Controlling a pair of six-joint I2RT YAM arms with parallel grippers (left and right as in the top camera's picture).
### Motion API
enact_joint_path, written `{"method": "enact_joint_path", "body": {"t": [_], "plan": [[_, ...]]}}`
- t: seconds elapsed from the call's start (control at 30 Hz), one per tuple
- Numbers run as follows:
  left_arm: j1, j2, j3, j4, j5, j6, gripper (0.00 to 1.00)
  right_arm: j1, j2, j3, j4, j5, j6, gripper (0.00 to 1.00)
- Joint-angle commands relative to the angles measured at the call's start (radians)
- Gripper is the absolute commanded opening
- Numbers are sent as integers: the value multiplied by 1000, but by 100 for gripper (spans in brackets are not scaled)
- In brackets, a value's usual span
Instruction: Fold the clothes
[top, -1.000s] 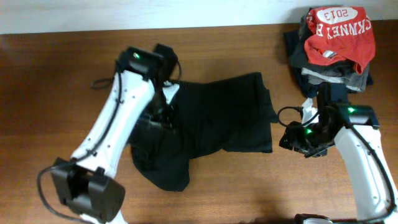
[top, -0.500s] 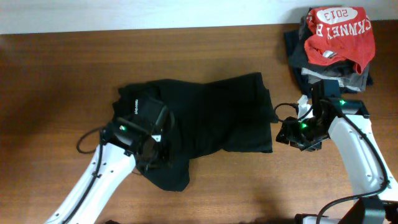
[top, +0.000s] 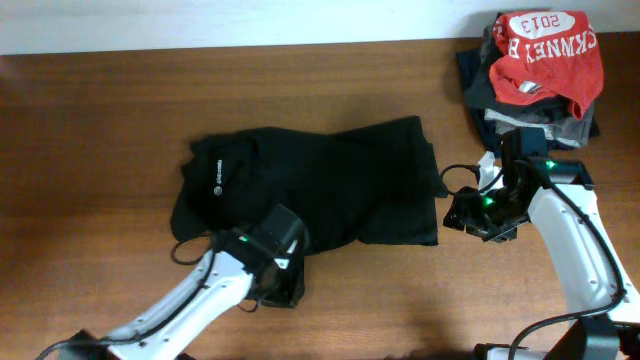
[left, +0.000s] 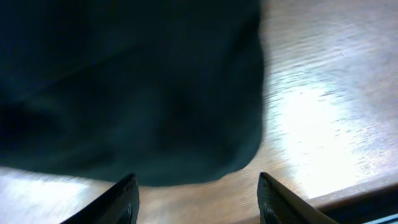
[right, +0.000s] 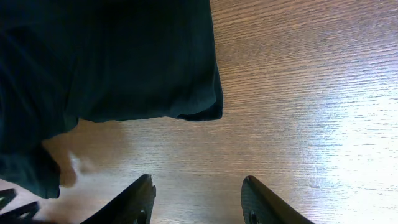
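The black shirt (top: 340, 190) lies loosely spread on the middle of the wooden table, with its small white round logo (top: 216, 181) showing at the left end. My left gripper (top: 280, 262) hovers over the shirt's front lower flap. In the left wrist view its fingers (left: 198, 196) are open and empty, just short of the dark hem (left: 155, 124). My right gripper (top: 464, 214) sits just right of the shirt's right edge. In the right wrist view it (right: 198, 193) is open over bare wood, below the shirt's corner (right: 124, 62).
A pile of clothes stands at the back right: a red shirt printed "2013" (top: 545, 45) on top of grey and navy garments (top: 530, 122). The table's front edge (left: 373, 202) is close by the left gripper. A pale wall (top: 200, 25) runs along the back.
My left arm has swung from the shirt's back left down to its front edge. The shirt's left part now lies uncovered with the logo showing. The right arm barely moved.
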Motion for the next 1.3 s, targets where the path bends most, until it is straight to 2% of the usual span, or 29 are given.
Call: {"method": "enact_joint_path", "body": {"t": [0.0, 0.17, 0.37, 0.43, 0.5, 0.53, 0.77, 0.93, 1.07, 1.27], "plan": [[-54, 40, -4, 49, 4, 57, 61, -5, 3, -5, -4, -9, -6, 50], [-92, 117, -4, 81, -68, 57, 61, -5, 3, -5, -5, -9, -6, 50], [-92, 201, -4, 85, -59, 56, 61, -5, 3, -5, -4, -9, -6, 50], [-92, 207, -4, 83, -55, 46, 47, -5, 3, -5, -3, -9, -6, 50], [-89, 206, 2, 71, -54, 37, 4, -5, 3, -5, -3, -9, -6, 50], [-83, 206, 12, 53, -58, 18, 1, -5, 3, -5, -3, -9, -6, 49], [27, 186, 182, -179, -113, -7, 1, -5, 3, -5, -3, -9, -18, 49], [102, 159, 398, -366, -201, 31, 1, 24, 4, -5, -10, -8, -45, 49], [134, 159, 494, -436, -237, 42, 1, 87, 21, -6, -2, 12, -41, 49], [141, 159, 509, -469, -287, 53, 1, 167, 115, -6, 15, 24, -15, 49]]}}
